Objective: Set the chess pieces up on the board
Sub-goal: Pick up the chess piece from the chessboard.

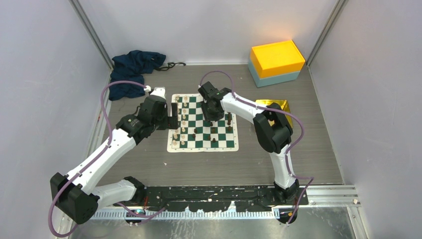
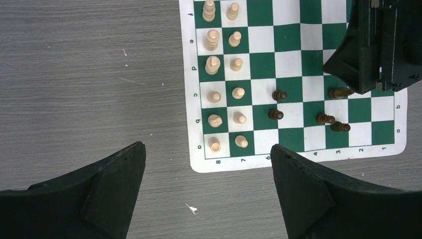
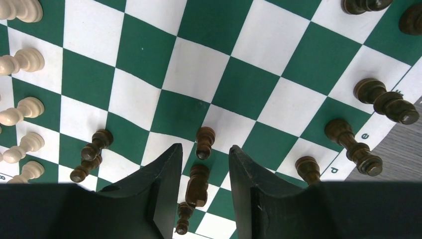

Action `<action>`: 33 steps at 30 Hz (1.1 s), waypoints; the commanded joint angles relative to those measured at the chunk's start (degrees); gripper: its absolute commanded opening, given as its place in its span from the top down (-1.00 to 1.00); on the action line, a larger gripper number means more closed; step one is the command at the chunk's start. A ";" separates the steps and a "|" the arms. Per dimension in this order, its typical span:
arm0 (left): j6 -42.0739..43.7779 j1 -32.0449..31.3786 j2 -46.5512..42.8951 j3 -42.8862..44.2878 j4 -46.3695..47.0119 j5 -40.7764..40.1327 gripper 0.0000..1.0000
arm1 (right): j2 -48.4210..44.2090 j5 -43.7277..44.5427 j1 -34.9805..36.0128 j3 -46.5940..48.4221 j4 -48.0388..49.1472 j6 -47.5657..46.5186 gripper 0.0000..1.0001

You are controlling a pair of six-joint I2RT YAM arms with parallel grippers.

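Note:
The green and white board (image 1: 199, 145) lies mid-table. Cream pieces (image 1: 183, 122) stand in two columns along its left side, also in the left wrist view (image 2: 212, 64) and the right wrist view (image 3: 22, 59). Dark pieces (image 1: 229, 119) are scattered over the middle and right squares (image 2: 279, 94) (image 3: 388, 102). My right gripper (image 1: 213, 115) (image 3: 205, 154) hangs low over the board, open, its fingers on either side of a dark pawn (image 3: 198, 184) without touching it. My left gripper (image 1: 173, 115) (image 2: 207, 146) is wide open and empty above the board's left edge.
An orange and teal box (image 1: 276, 62) stands at the back right. A gold tray (image 1: 273, 105) lies right of the board, partly behind my right arm. A dark blue cloth (image 1: 134, 67) lies at the back left. Enclosure walls stand on three sides.

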 commanded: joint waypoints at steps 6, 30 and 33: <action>-0.43 0.31 -1.17 -0.08 1.37 -0.08 -0.93 | 0.40 -0.80 0.40 -0.28 2.26 0.71 0.16; -0.47 0.31 -1.08 -0.28 1.48 -0.08 -0.93 | -0.25 0.28 0.35 0.28 2.05 0.63 0.88; -0.47 0.31 -1.08 -0.26 1.49 -0.12 -0.93 | -0.81 1.25 0.33 1.37 1.51 0.31 0.90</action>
